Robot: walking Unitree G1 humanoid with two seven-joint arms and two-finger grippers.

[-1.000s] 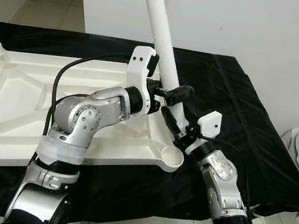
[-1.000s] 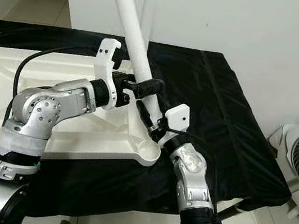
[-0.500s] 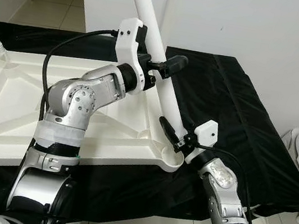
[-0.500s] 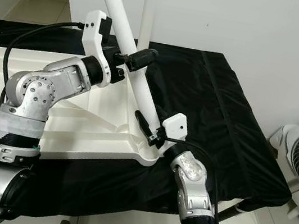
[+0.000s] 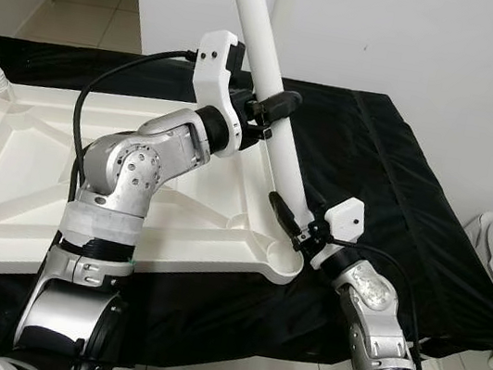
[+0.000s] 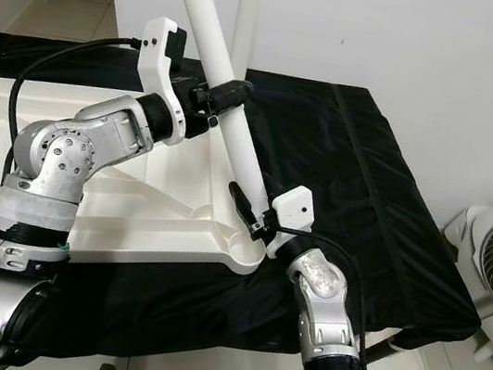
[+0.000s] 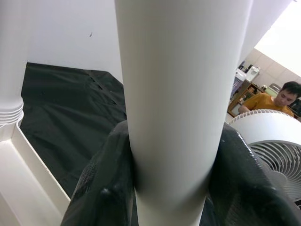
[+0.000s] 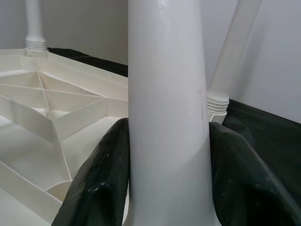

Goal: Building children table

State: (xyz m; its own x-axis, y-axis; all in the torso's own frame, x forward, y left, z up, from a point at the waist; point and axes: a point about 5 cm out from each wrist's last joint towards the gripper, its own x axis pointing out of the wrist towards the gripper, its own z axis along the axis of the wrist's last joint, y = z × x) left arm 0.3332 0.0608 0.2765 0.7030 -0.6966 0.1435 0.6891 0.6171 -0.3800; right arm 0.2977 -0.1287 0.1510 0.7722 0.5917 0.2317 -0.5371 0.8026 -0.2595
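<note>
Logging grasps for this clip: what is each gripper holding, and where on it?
Both hold the same white table leg: the left gripper is clamped around its middle, the right gripper near its lower end, just above the tabletop's corner socket.

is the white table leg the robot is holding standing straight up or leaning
Leaning. The long white plastic table leg slants up toward the robot's left from the corner socket of the upturned white tabletop, gripped by left hand and right hand.

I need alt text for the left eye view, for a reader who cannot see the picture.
Both robot hands grip one white table leg leaning over the corner socket of an upturned white tabletop: the left hand higher up, the right hand near its base. The tabletop lies on a black cloth.
</note>
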